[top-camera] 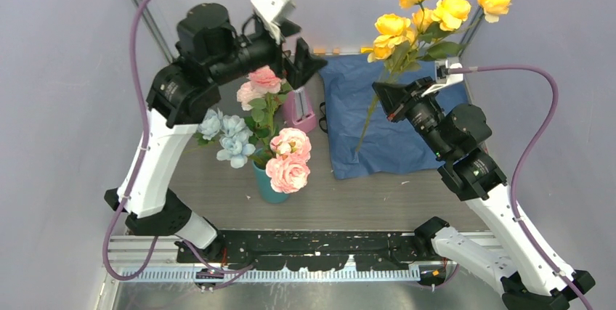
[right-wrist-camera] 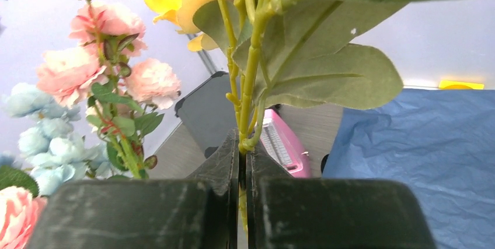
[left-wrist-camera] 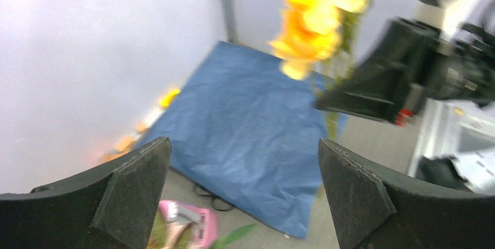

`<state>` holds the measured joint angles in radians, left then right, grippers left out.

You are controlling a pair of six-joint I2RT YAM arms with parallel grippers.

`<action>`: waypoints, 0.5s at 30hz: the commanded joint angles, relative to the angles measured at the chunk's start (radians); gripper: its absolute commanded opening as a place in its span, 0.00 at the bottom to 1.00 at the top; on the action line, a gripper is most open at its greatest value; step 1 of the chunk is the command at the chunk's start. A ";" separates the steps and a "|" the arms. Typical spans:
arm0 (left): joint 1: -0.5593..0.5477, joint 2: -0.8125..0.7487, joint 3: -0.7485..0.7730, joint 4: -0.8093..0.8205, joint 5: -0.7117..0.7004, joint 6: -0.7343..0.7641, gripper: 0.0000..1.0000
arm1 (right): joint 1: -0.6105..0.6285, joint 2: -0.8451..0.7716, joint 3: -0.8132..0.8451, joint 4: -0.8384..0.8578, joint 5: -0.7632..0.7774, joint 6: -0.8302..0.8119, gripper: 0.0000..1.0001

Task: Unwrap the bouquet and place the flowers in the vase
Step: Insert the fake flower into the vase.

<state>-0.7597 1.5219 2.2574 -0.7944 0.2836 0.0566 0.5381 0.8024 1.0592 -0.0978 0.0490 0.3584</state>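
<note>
The teal vase [top-camera: 267,186] stands left of the table's middle, holding pink flowers [top-camera: 288,161] and pale blue flowers [top-camera: 227,134]. My right gripper [top-camera: 386,99] is shut on the green stem [right-wrist-camera: 250,80] of the yellow flowers [top-camera: 428,12], holding them upright above the blue paper wrap [top-camera: 385,132], which lies flat and open. Above the pink flowers, my left gripper [top-camera: 301,63] hangs open and empty; its fingers [left-wrist-camera: 134,190] stand wide apart. The stem runs down between the right gripper's [right-wrist-camera: 243,164] shut jaws.
A pink metronome [top-camera: 299,110] stands behind the vase, under the left gripper. A black ribbon [top-camera: 322,117] lies at the wrap's left edge. Grey walls close in the left, right and back sides.
</note>
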 commanded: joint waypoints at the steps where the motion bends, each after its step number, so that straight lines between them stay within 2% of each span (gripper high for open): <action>1: 0.150 0.021 0.074 0.028 -0.057 -0.049 1.00 | 0.000 -0.001 0.048 0.076 -0.155 0.007 0.00; 6: 0.371 -0.023 -0.054 0.120 -0.083 -0.163 1.00 | 0.000 0.053 0.125 0.130 -0.330 0.065 0.00; 15: 0.600 -0.199 -0.346 0.225 -0.199 -0.211 1.00 | 0.051 0.232 0.297 0.345 -0.492 0.154 0.00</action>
<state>-0.2295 1.4414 1.9747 -0.6689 0.1532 -0.1188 0.5503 0.9737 1.2621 0.0681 -0.3393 0.4683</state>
